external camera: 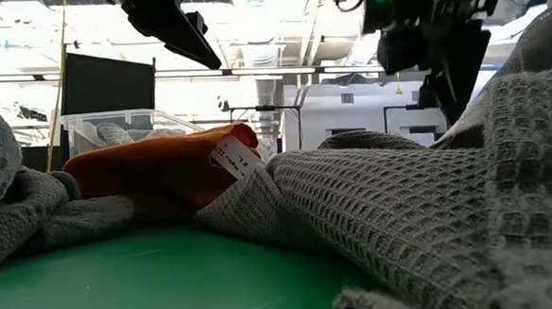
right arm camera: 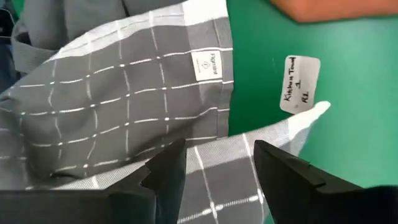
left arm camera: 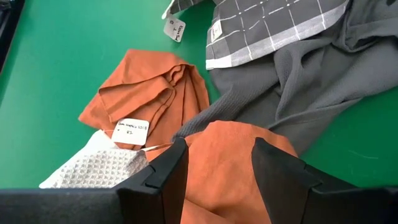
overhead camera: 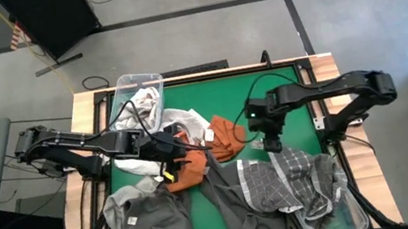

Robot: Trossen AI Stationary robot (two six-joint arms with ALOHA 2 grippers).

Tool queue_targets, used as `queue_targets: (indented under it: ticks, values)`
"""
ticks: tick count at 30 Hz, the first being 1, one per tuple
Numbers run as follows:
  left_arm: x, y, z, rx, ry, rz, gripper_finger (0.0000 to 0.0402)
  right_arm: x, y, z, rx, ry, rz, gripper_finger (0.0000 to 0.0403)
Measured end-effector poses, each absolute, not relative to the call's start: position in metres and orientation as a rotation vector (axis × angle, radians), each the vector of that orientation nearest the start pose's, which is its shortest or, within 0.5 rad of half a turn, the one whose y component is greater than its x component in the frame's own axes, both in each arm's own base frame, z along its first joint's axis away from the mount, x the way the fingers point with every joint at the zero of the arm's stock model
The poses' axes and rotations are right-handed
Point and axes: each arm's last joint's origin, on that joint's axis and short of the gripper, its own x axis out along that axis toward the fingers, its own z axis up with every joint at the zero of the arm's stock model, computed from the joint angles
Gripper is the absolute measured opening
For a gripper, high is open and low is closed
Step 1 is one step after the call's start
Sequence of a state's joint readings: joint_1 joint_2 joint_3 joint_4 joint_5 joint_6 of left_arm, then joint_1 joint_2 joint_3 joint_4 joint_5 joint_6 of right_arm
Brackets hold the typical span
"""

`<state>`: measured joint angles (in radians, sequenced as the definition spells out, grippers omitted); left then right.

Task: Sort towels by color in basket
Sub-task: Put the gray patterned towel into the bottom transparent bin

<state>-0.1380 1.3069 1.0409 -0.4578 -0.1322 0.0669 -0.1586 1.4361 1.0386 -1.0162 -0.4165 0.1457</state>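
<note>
Green desk (overhead camera: 289, 130) carried towels (overhead camera: 281, 188) heaped along its near side | clear basket (overhead camera: 138, 88) at far-left edge | left hand (left arm camera: 219, 163) parted over rust-orange towel (left arm camera: 227, 155), holding nothing | right hand (right arm camera: 217, 165) parted over grey checked towel (right arm camera: 112, 118), empty
</note>
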Motion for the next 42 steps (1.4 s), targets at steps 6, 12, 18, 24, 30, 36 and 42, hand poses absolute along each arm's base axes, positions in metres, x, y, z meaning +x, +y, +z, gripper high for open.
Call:
queue_targets:
  ticks: [6,12,18,24,30,36,42]
  values:
    - [0.274,-0.034,0.288,0.162,0.717,-0.030,0.0167,0.256,-0.036,0.208,0.548,1.491,0.112,0.0214]
    - [0.274,-0.034,0.288,0.162,0.717,-0.030,0.0167,0.263,-0.038,0.187,0.567,1.577,0.107,0.0214]
    - [0.273,-0.034,0.288,0.162,0.718,-0.030,0.0167,0.267,-0.038,0.170,0.586,1.660,0.102,0.0214]
    - [0.273,-0.034,0.288,0.162,0.717,-0.030,0.0167,0.271,-0.039,0.153,0.596,1.719,0.100,0.0214]
    - [0.273,-0.034,0.288,0.161,0.717,-0.029,0.0167,0.274,-0.037,0.138,0.594,1.772,0.102,0.0193]
    - [0.274,-0.034,0.288,0.162,0.717,-0.029,0.0167,0.277,-0.031,0.130,0.556,1.803,0.099,0.0116]
    - [0.273,-0.034,0.288,0.162,0.718,-0.030,0.0167,0.277,-0.029,0.132,0.540,1.798,0.101,0.0015]
